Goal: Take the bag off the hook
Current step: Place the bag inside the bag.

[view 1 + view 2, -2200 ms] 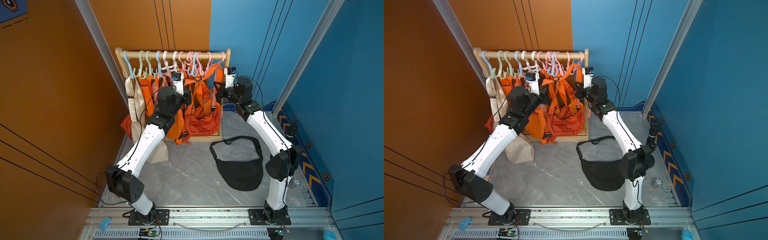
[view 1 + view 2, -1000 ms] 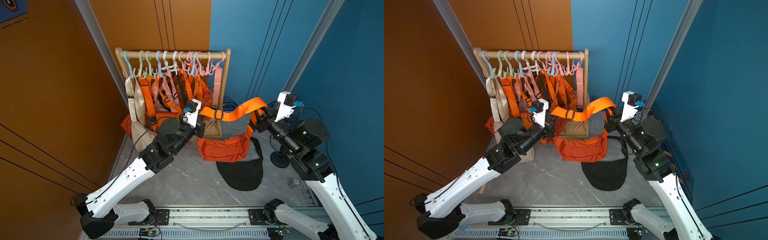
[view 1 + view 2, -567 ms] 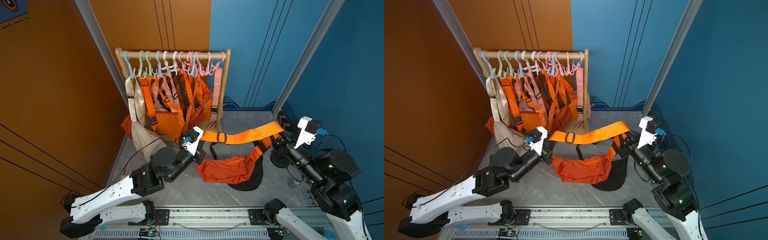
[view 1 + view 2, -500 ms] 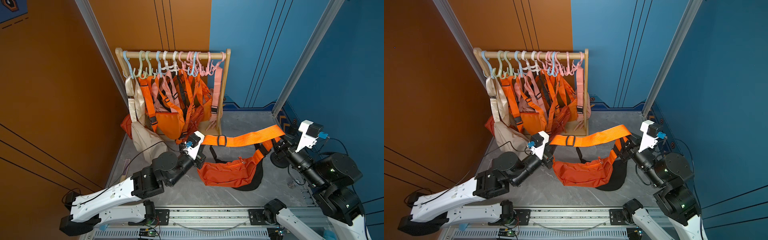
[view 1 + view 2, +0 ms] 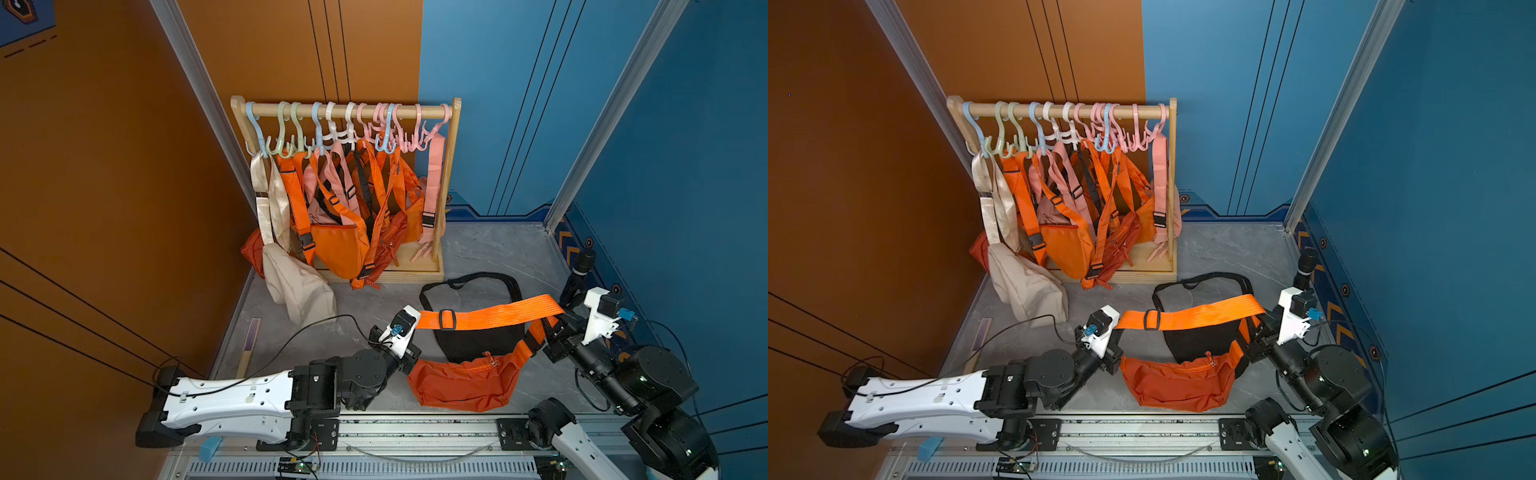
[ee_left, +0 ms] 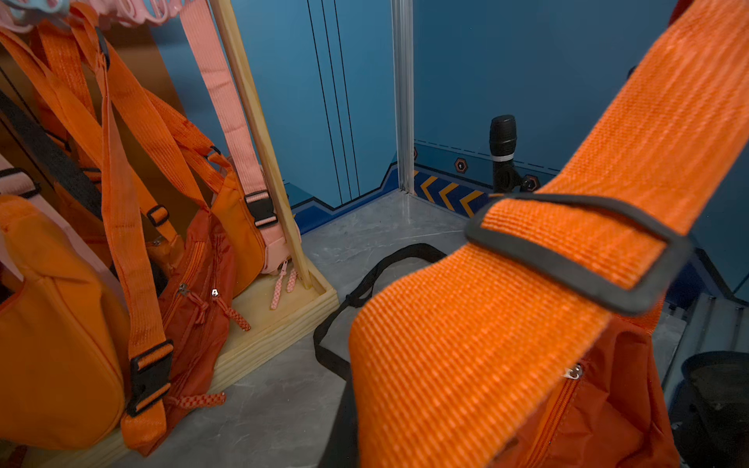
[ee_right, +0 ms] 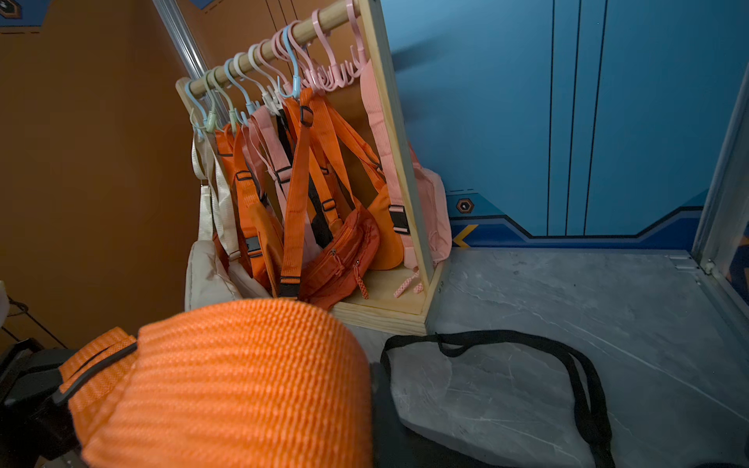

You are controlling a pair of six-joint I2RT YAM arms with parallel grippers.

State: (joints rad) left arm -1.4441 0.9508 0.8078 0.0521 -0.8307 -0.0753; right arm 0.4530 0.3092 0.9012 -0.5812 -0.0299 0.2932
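1. The orange bag (image 5: 461, 384) is off the hooks (image 5: 386, 133) and well apart from the rack (image 5: 451, 187). It is near the front edge of the worktop (image 5: 490, 249).
2. Its strap (image 5: 490, 318) is stretched between the two arms, and the long axis goes across the scene from the left tool (image 5: 415, 338) to the right tool (image 5: 555, 330).
3. The pouch sags under the strap, between both tools. It seems to touch the worktop and covers a part of the black bag (image 5: 478, 340) that lies there.
4. Neither arm is clearly nearer, because each one has one end of the strap.
5. Both tools are closed narrow on the strap. In the wrist views the webbing and its black slider (image 6: 575, 251) hide the fingers.
6. In my judgement what remains is to lower the bag and let it go. The pouch lies below the tools, so the way is downward, and the black bag under it may be in the way.
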